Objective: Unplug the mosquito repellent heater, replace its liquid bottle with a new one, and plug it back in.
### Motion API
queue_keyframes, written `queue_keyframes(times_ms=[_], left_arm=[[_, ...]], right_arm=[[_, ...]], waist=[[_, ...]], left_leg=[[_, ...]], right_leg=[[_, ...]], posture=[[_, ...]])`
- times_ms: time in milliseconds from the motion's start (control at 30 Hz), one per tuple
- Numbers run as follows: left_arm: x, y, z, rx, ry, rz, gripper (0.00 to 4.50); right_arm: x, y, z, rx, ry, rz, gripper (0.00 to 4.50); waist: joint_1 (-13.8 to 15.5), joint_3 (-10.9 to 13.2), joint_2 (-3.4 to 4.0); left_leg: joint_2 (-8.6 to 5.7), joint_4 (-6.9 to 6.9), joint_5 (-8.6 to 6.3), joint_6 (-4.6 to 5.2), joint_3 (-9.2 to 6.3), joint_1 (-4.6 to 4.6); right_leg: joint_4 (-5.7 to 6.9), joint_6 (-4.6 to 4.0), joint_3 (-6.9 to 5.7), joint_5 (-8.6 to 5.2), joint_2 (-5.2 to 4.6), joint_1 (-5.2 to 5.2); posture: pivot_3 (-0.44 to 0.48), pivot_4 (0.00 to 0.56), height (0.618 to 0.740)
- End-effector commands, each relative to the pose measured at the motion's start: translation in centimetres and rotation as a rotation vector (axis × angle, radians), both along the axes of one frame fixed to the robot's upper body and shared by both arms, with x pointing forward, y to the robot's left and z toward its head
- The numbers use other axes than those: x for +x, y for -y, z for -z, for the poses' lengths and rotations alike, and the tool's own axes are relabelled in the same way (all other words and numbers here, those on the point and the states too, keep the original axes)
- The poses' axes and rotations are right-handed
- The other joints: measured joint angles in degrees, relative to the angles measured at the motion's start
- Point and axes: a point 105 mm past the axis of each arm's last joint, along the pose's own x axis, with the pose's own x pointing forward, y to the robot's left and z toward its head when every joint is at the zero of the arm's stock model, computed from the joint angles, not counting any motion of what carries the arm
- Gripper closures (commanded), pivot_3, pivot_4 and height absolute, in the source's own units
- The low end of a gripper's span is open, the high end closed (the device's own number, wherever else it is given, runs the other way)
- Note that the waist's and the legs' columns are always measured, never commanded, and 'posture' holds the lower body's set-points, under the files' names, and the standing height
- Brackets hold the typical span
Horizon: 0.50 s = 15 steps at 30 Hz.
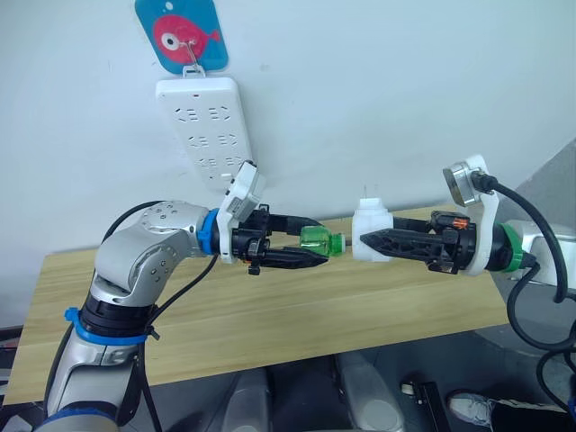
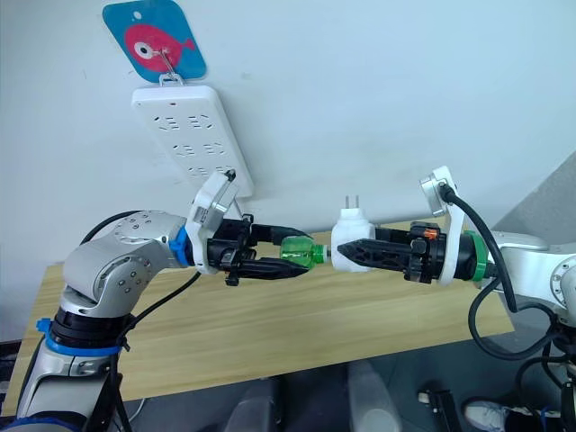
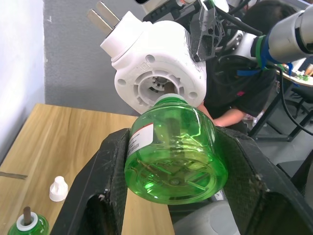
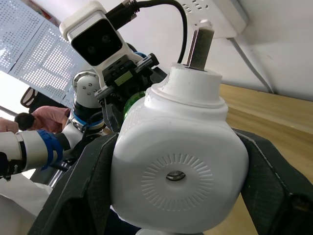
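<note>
Both arms are raised above the wooden counter, facing each other in front of the white wall. The right gripper has its jaws closed on the mosquito repellent heater, one finger on each flat side, holding it in the air well clear of the counter. The heater is unplugged: its two metal prongs point straight up, while its round bottle socket faces sideways toward the robot's left. The left gripper has its jaws clamped around a green liquid bottle, which lies horizontally, its long axis in line with the two arms. The bottle's neck points toward the heater and sits right at the mouth of the socket; in the left wrist view the neck is just short of the ribbed white ring of the opening, with only the wick reaching in. The bottle is clear green plastic with a white and red label, and a thin wick runs down its middle; how much liquid it holds I cannot tell. On the wall above the left arm hangs a long white power strip, suspended from a hook on a blue plaque with a pink fish. On the counter below, the left wrist view shows a small white cap and, near it, another green bottle standing upright with its wick exposed. A person in dark clothing is in the background behind the right arm.
</note>
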Motion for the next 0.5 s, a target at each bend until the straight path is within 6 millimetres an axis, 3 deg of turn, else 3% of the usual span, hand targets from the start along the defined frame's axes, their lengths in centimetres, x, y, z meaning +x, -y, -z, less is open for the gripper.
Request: queue_keyframes(times_ms=[33,500], left_arm=[[-1.4,-0.2,-0.7,0.002,0.034,0.082,2.25],[-0.5,-1.3,-1.1,0.002,0.005,0.034,2.25]], right_arm=[[-0.9,-0.2,-1.0,0.038,0.013,-0.052,1.37],[-0.7,0.8,-1.0,0.060,-0.022,-0.047,1.37]], waist=[[0.01,0.00,0.00],[0.01,-0.02,0.00]], left_leg=[[0.00,0.00,0.00,0.00,0.00,0.00],[0.00,0.00,0.00,0.00,0.00,0.02]], right_leg=[[0.00,0.00,0.00,0.00,0.00,0.00],[0.01,0.00,0.00,0.00,0.00,0.02]], posture=[[-0.226,0.210,0.740],[-0.220,0.210,0.740]])
